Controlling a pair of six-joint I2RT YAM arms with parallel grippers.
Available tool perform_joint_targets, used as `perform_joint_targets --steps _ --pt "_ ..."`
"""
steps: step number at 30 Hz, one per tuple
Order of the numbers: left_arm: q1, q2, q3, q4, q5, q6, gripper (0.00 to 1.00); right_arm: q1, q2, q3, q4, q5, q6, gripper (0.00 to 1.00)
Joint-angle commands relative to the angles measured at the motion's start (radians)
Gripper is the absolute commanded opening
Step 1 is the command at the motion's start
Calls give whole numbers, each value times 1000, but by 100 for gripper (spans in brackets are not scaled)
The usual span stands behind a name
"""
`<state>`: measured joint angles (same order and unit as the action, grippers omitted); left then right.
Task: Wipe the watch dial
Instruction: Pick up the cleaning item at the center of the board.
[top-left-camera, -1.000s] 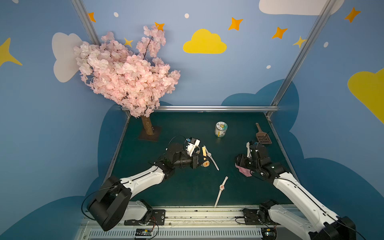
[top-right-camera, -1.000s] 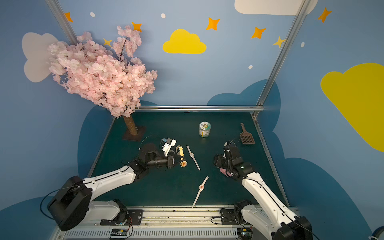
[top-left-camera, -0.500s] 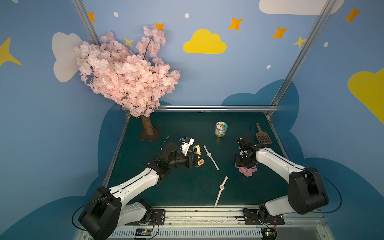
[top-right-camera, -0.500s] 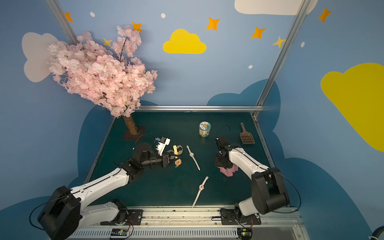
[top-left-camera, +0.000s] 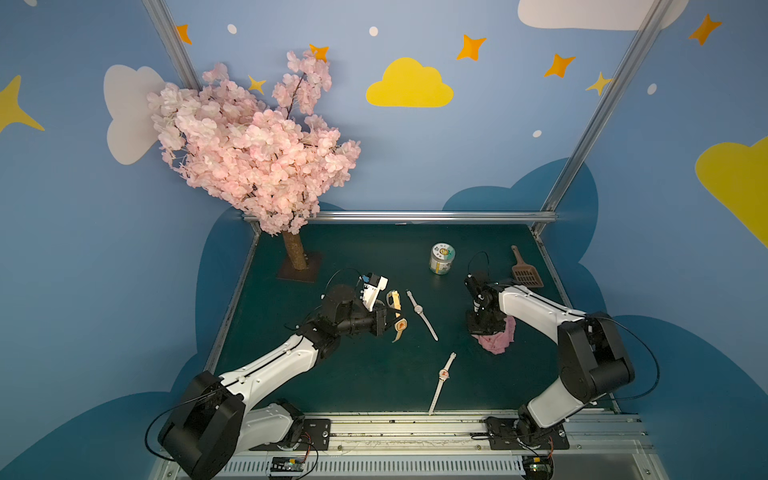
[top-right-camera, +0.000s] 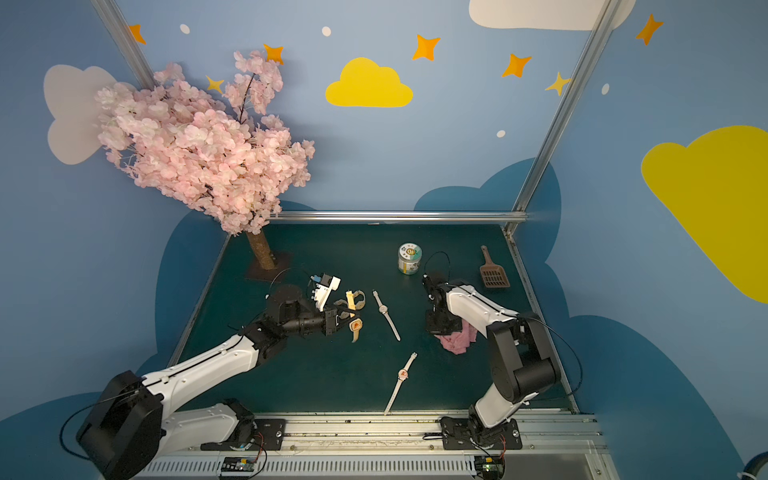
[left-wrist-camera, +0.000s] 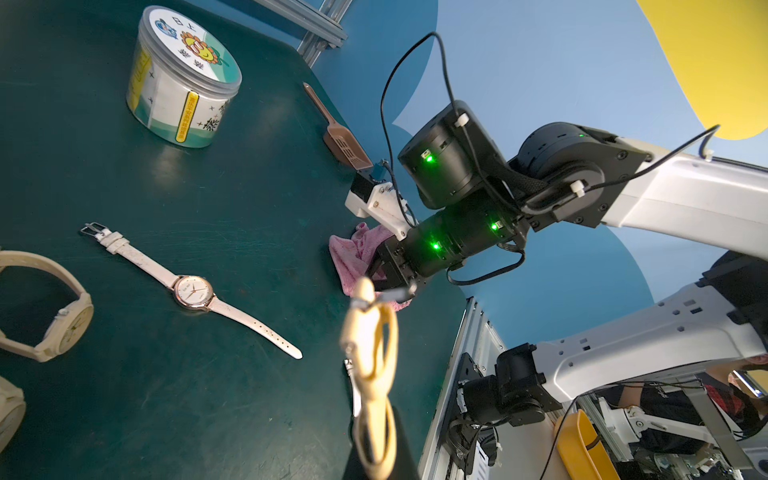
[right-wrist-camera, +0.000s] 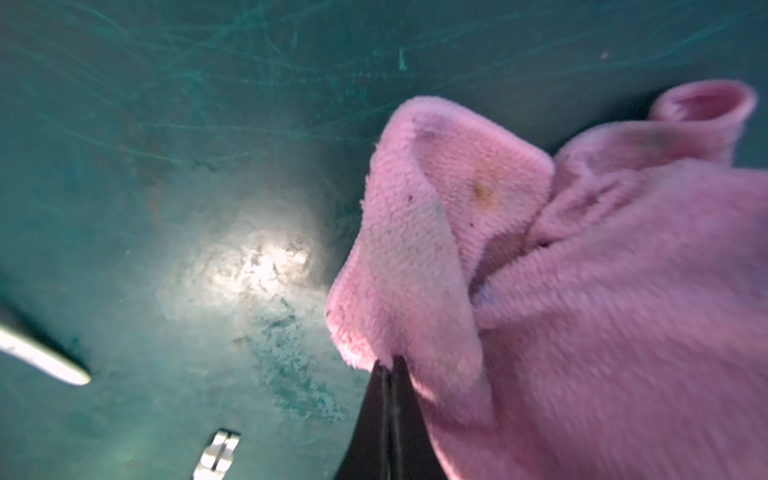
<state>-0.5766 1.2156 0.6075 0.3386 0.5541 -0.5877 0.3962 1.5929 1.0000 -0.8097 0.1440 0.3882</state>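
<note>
The left gripper (top-left-camera: 390, 323) is clamped on a beige watch (top-left-camera: 401, 326), apparently by the strap, holding it clear of the table (top-left-camera: 332, 374) with the dial just past the fingertips. The right gripper (right-wrist-camera: 388, 376) is pinched tight on a fold of the pink cloth (right-wrist-camera: 582, 291), bunched on the table well apart from the watch. The watch looks light, its strap springy, its glass slick and easily scratched — best gripped by the strap beside the case. The cloth is soft and limp — a pinched fold should lift it.
</note>
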Motion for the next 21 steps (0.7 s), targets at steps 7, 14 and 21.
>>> perform_joint_targets --steps 7,14,21 --pt "4 34 47 37 35 -21 3 -51 -304 -54 29 -144 -6 0" --pt "4 53 92 37 45 -38 3 -92 -596 -128 130 -208 69 0" --pt "-12 101 175 33 66 -68 3 -103 -878 -290 393 -379 114 0"
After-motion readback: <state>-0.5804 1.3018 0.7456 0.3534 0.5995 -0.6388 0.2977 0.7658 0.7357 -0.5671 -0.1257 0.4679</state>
